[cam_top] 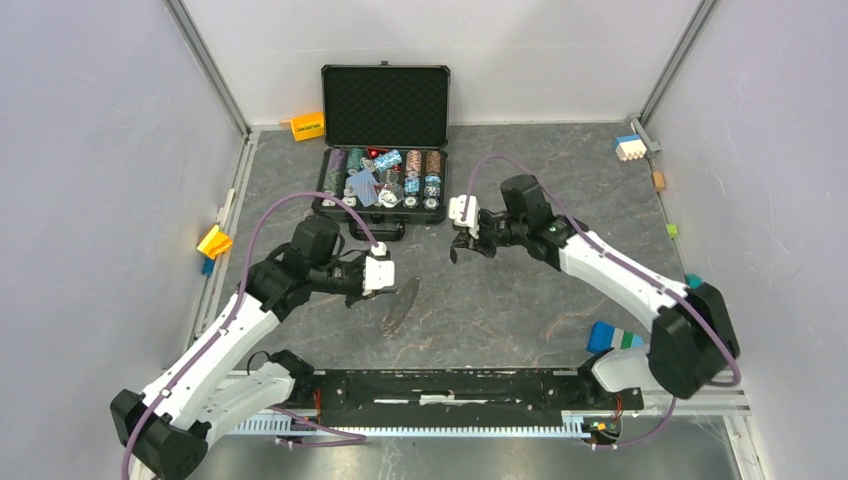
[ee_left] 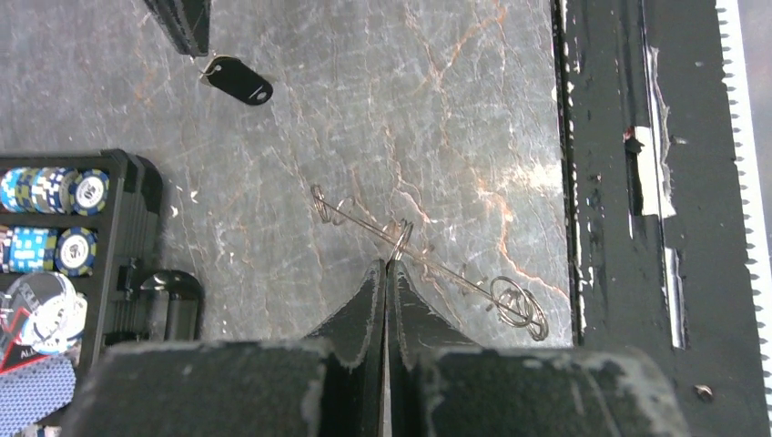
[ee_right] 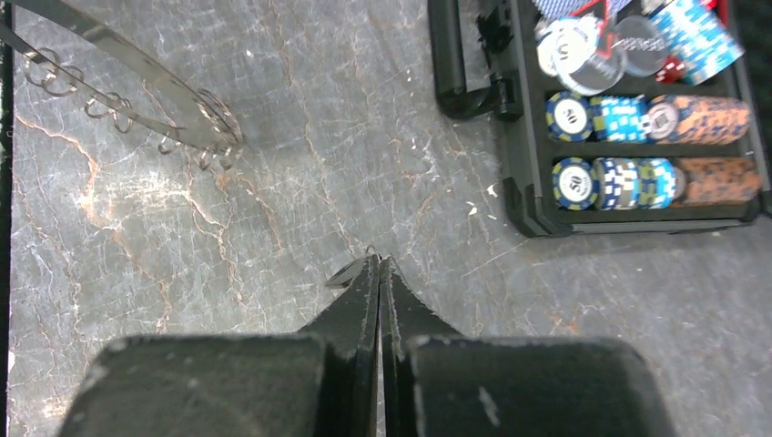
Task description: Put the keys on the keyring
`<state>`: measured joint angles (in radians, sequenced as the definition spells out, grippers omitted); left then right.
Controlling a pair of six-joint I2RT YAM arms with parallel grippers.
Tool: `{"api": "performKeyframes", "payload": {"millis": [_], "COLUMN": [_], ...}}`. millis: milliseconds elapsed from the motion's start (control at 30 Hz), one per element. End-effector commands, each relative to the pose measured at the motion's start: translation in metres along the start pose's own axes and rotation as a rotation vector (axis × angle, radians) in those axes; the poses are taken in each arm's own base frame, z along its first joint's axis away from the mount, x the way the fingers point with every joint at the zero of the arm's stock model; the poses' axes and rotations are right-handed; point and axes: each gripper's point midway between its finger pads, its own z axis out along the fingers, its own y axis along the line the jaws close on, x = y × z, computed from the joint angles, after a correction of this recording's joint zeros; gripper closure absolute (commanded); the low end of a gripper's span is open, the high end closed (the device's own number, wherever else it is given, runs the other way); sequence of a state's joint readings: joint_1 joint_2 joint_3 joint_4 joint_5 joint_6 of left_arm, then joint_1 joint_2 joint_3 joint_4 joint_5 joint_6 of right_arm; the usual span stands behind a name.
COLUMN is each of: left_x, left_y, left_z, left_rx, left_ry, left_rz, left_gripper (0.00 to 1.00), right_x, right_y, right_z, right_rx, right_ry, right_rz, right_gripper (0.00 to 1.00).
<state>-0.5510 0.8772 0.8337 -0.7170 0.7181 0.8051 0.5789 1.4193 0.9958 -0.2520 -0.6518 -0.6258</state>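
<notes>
Before the case [cam_top: 385,105], left gripper [ee_left: 387,266] is pinching the keyring [cam_top: 399,306] edge-on; right gripper [ee_right: 380,262], apart, is pinching a small black tag.

Legible only on the poker chips in the black case [ee_right: 523,196], as seen from the right wrist: what looks like "50" on the white centre of a blue-and-white chip [ee_right: 571,116] fronting one row, and the same "50" on the second chip [ee_right: 575,184] fronting the neighbouring row. Dark marks on a white chip [ee_right: 562,50] nearby, too blurred to read. Faint lettering on a clear round disc [ee_right: 642,45], unreadable. Dark print on the orange block [cam_top: 307,126] beside the case, too small to make out.
</notes>
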Motion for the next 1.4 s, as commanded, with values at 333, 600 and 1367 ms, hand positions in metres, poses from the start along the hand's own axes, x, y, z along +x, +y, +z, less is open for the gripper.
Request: {"api": "performKeyframes", "payload": {"millis": [333,600,1367], "left_x": [-0.027,-0.026,-0.027], "left_y": [0.020,0.019,0.012], "left_z": [0.012,0.014,0.009], "left_rx": [-0.020,-0.015,-0.025], "left_ry": [-0.129,-0.133,-0.150], "left_rz": [0.004,-0.006,0.018], "left_gripper": [0.98,0.98,0.98], "right_x": [0.052,0.108,0.144], "right_y": [-0.007,0.010,0.036], "right_z": [-0.021,-0.025,0.010], "right_rx": [0.224,0.221,0.028], "right_ry": [0.135,0.309,0.380], "right_rz": [0.002,0.046,0.161], "right_gripper": [1.00,1.00,1.00]}}
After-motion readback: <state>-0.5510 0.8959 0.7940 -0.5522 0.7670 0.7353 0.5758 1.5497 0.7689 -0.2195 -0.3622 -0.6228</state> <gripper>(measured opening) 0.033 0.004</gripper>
